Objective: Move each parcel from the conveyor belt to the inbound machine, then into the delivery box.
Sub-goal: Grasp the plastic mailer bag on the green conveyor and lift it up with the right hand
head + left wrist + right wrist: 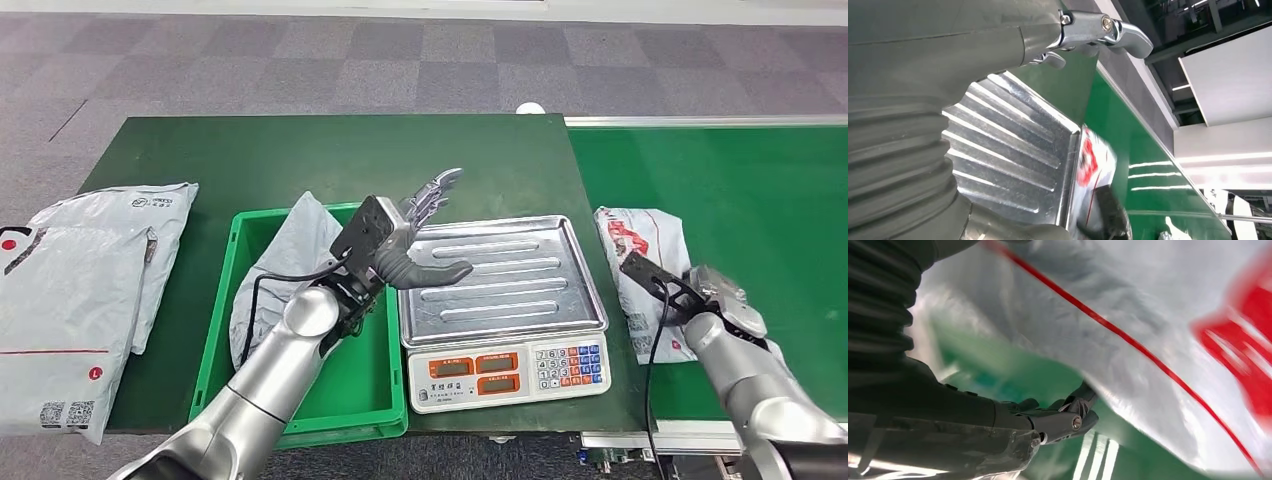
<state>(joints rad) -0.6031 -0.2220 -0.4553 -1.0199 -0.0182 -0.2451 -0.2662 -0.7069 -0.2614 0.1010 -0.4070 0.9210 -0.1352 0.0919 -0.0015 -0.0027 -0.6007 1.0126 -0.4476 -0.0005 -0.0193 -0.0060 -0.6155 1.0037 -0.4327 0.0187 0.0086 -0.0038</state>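
Down at the near right, the right hand (712, 300) is at the edge of the grey-and-red parcel (645, 262) lying on the green conveyor belt (740, 190). The wrist view has the bag right up against the fingers (1068, 415), but I honestly can't tell if they've got a grip or are just touching. Risk I'd guess: a floppy poly bag slips out or drags and folds when lifted, snagging the pan's rim.

Just left of that sits the inbound machine (505, 300), a scale with a bare ribbed steel pan. The left hand (415, 240) hovers over its left edge, fingers spread, holding nothing. If it stays there it could get in the parcel's way or press on the pan.

Further left, the green delivery box (225, 330) already has a grey parcel (285, 260) slumped in it, and more bags (90, 290) lie on the table beyond.
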